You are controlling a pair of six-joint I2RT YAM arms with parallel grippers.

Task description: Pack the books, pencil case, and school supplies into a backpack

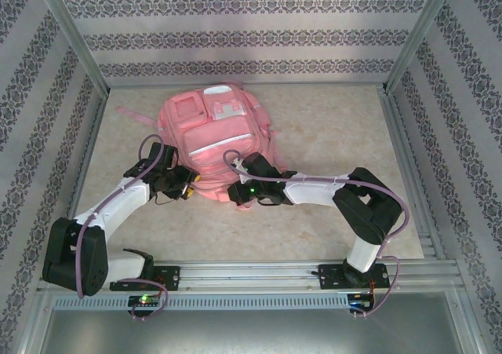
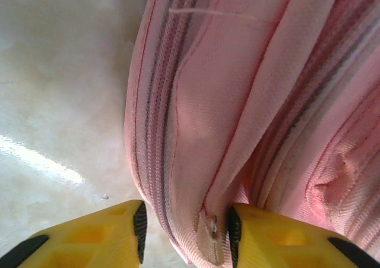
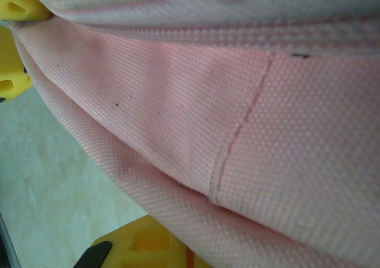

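Left jaws: stand apart astride a zipped fold of the backpack (image 2: 249, 101), with the small zip pull (image 2: 209, 225) between the yellow fingers (image 2: 113, 238); sit close to the cloth on both sides, yet cannot tell whether pinching it. Right jaws: press together at the backpack's near edge, pink weave draped over one yellow finger (image 3: 148, 244); cannot tell whether gripping any fabric. Backpack, seen from above: lies flat on the pale table (image 1: 329, 134) at 12 o'clock from the two arm bases, front pockets up. Reaches the bag's 7 o'clock corner with the left arm (image 1: 118, 201) and its 6 o'clock hem with the right arm (image 1: 314, 187), both tips near each other along that lower edge.
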